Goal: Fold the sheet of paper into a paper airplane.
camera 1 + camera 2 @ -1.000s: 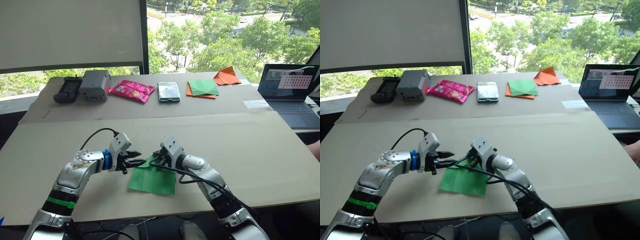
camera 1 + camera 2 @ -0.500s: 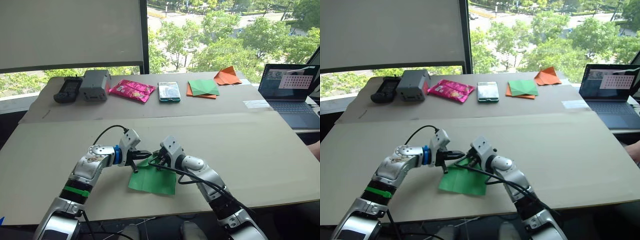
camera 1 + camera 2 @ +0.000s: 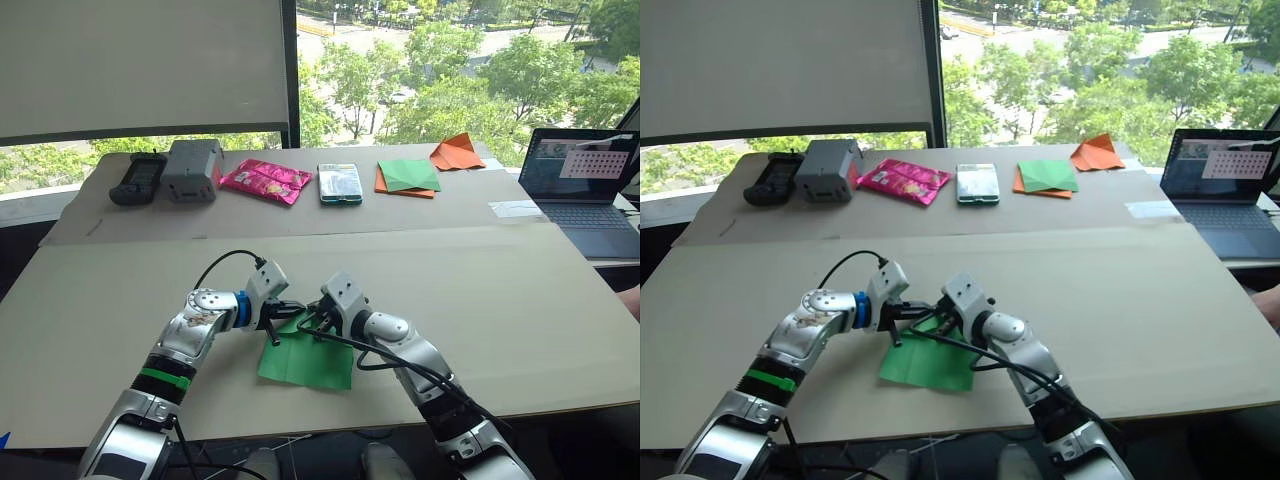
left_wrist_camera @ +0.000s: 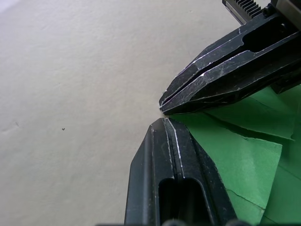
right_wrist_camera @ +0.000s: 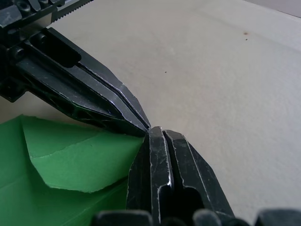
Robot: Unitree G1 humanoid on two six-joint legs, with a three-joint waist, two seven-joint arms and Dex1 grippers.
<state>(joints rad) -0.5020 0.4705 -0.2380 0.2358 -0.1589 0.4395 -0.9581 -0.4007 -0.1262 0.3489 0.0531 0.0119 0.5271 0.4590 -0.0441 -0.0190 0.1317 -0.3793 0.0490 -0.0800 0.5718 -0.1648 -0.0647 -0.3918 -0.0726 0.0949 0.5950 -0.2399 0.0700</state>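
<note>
1. Where your left tool (image 4: 164, 123) and right tool (image 5: 156, 134) meet tip to tip, both are pressed closed — neither visibly grips paper.
2. The sheet of paper (image 3: 305, 358) lies flat on the tabletop (image 3: 520, 300), its far corner at those tips.

1. A green sheet of paper (image 3: 927, 366) lay flat on the near cardboard tabletop (image 3: 1140, 300).
2. The left gripper (image 3: 921, 312) and the right gripper (image 3: 937, 322) met tip to tip at the sheet's far edge.
3. Along the far side sat a black device (image 3: 771, 178), a grey box (image 3: 827, 157), a pink packet (image 3: 904, 180), a phone (image 3: 977, 184), a green sheet on orange paper (image 3: 1045, 177) and a folded orange paper (image 3: 1096, 152).
4. A laptop (image 3: 1223, 190) stood open at the right.
</note>
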